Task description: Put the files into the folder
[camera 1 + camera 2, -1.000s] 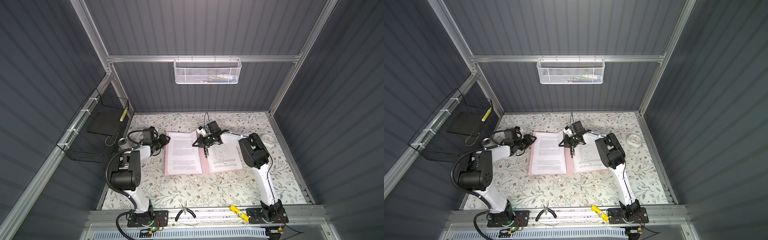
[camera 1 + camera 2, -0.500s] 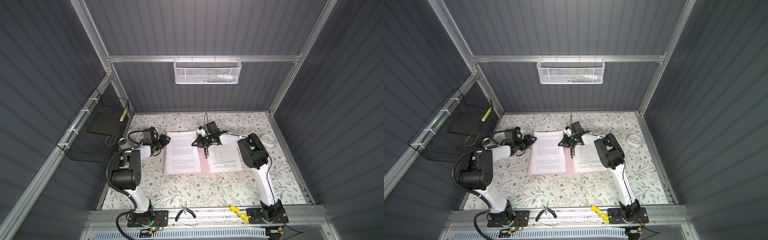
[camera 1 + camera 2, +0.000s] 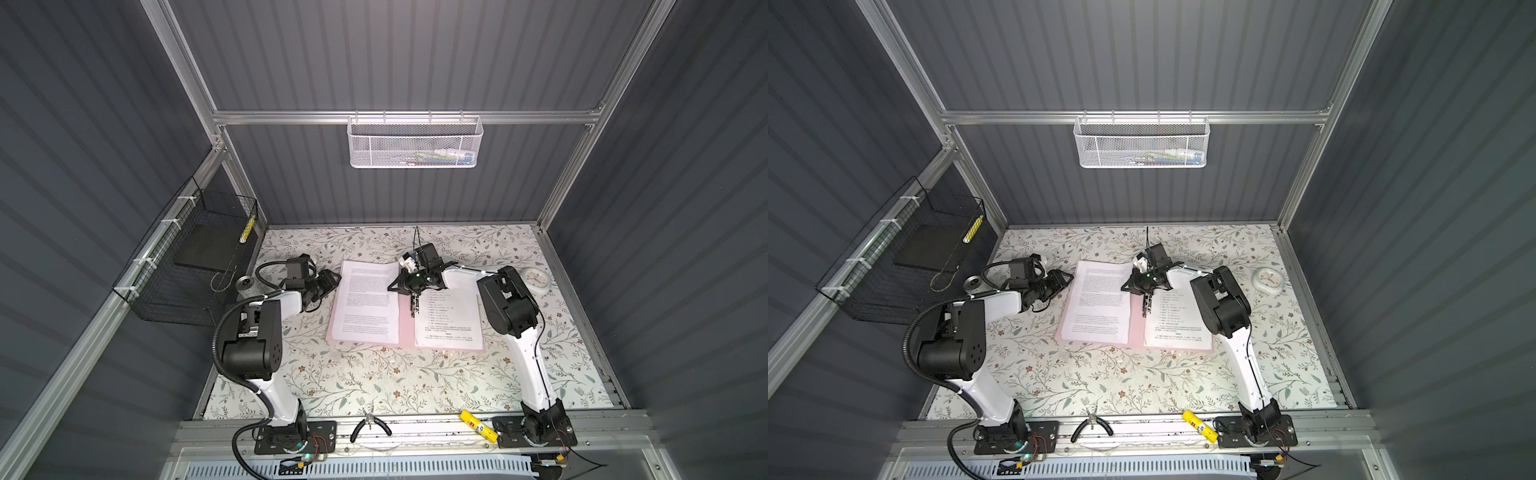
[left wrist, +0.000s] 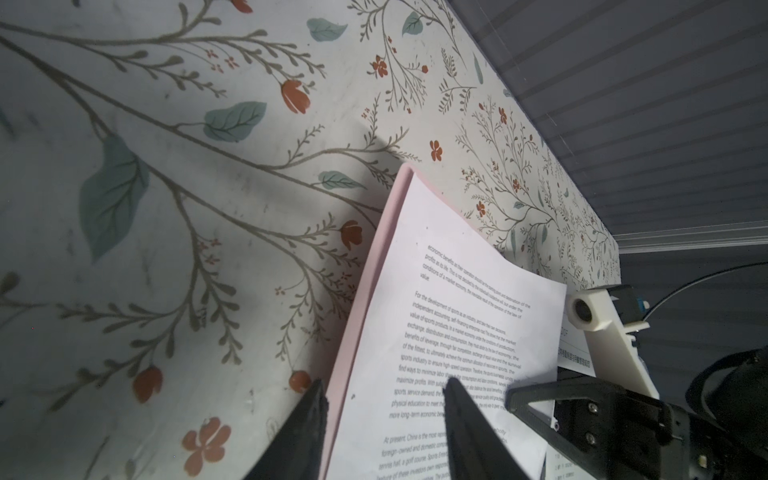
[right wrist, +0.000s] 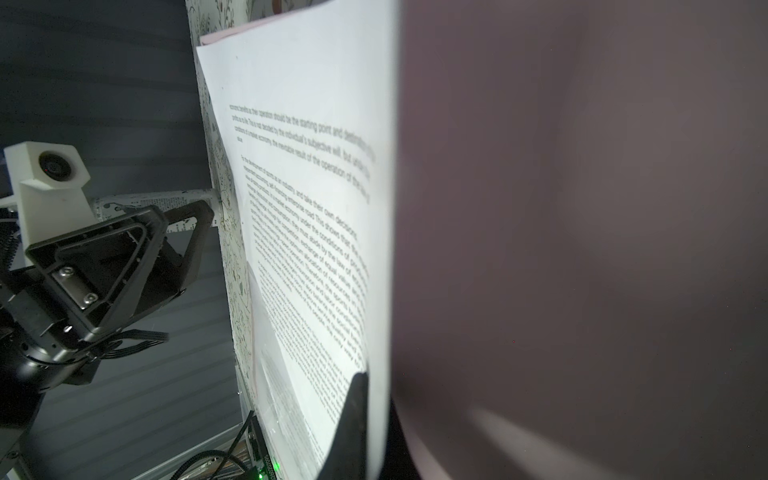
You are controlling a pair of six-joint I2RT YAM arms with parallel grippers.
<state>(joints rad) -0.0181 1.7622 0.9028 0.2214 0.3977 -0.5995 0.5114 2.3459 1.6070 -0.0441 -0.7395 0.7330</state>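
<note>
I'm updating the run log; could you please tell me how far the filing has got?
Done: the folder lies open with the right sheet flat inside. In hand: the right claw, shut, seems to pinch the left sheet by its spine-side edge; the left claw is open astride the folder's outer edge. Left: probably laying that sheet flat and releasing.

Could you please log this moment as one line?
folder open flat | left gripper open at folder edge | right gripper shut on sheet
</note>
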